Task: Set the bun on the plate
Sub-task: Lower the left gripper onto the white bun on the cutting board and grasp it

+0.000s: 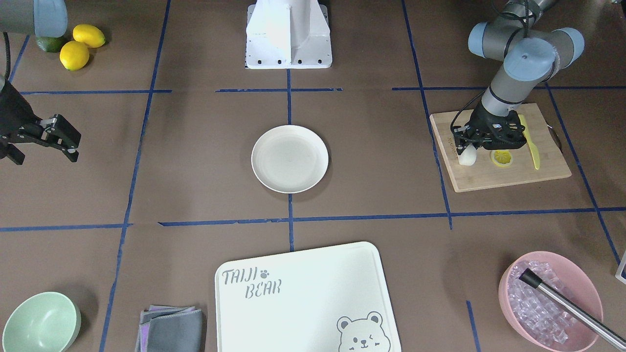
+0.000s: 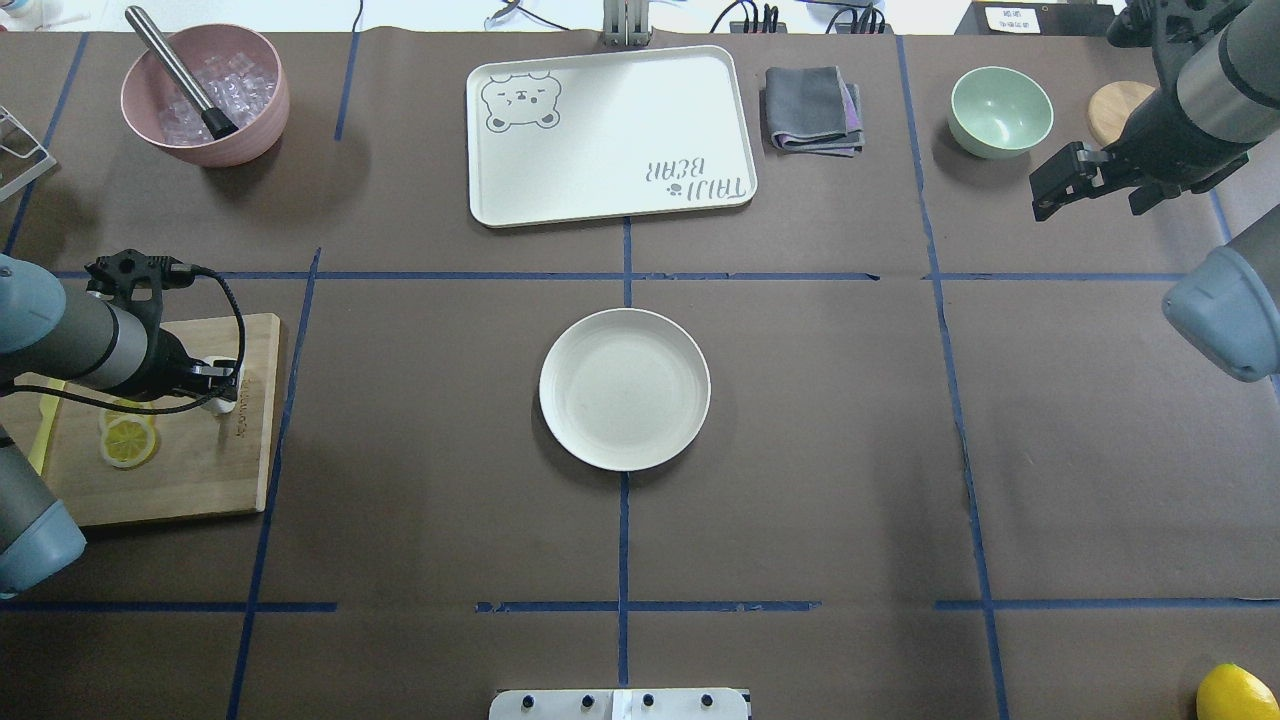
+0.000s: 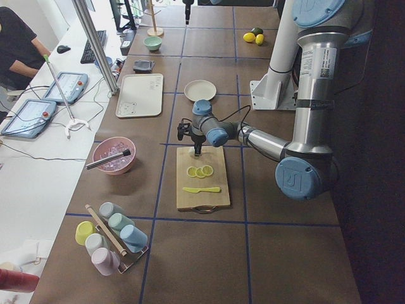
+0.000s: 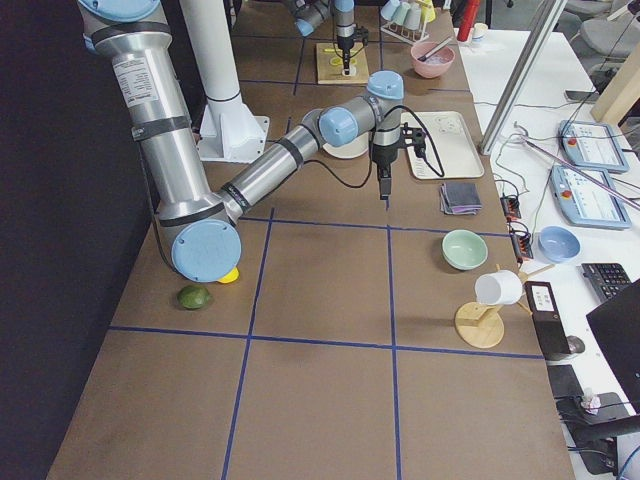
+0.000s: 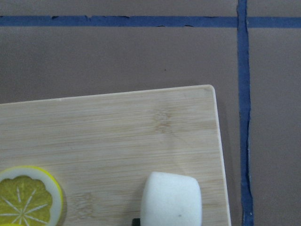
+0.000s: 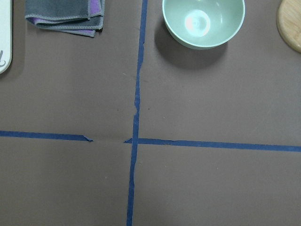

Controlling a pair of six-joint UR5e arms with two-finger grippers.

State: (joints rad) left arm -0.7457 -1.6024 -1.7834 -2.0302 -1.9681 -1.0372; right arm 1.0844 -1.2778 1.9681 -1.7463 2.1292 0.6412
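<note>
Shows smooth, rounded white bun (image 5: 170,197) on grained bamboo board (image 5: 108,132), near its corner, just beside ridged lemon slice (image 5: 26,197). Shows left pincer (image 1: 468,146) directly over bun; cannot tell whether clamped. Shows right pincer (image 1: 63,142) spread, empty, far from board. Shows round, shallow cream plate (image 1: 290,159) well apart from board.

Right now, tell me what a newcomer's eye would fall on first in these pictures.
The left hand stands out first, poised right over the small white bun near a corner of the wooden board, beside a lemon slice; whether it grips is unclear. Next comes the cream plate, bare at the table's centre. The pink bowl of ice cubes and the bear-printed tray line the operators' edge.
</note>
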